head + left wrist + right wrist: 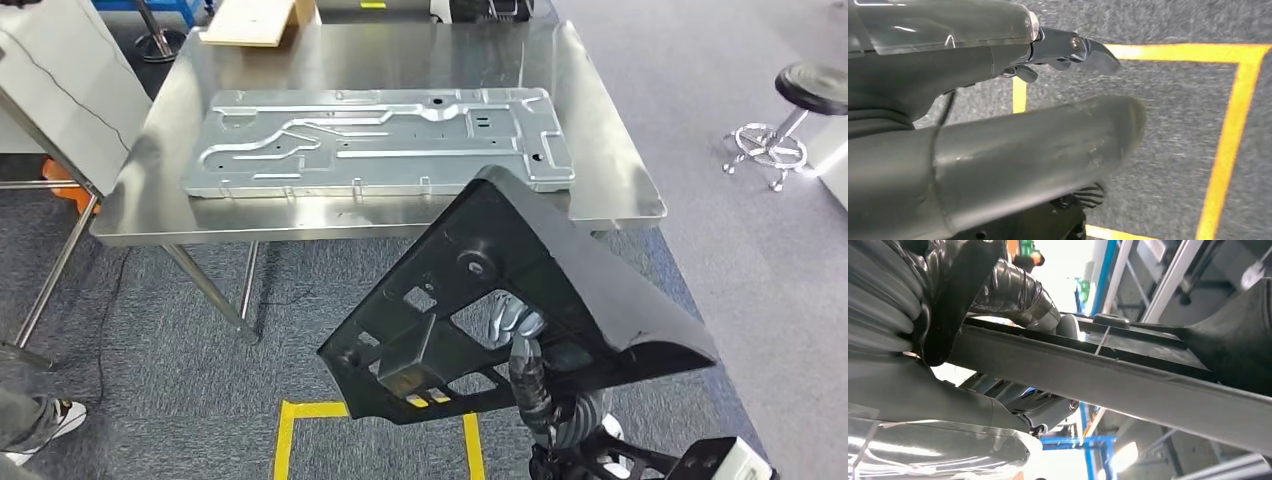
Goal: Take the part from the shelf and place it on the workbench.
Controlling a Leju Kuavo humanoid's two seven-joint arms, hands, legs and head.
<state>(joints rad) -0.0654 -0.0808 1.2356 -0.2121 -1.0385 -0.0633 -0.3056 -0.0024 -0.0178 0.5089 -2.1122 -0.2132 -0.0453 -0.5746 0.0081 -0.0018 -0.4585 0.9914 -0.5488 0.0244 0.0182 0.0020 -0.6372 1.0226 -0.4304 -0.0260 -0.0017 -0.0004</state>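
The black plastic part [520,290], triangular with ribbed cutouts, hangs tilted just before the steel workbench [400,60].

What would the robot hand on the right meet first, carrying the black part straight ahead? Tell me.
Probably the near edge of the steel workbench: the black part held by the right robot hand already overlaps it in the head view. Next comes the grey metal panel. Height above the bench is unclear.

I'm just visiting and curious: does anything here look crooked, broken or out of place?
Nothing looks damaged. The black part is tilted in the air, gripped by the right hand, short of the workbench. A wooden board overhangs the far edge.
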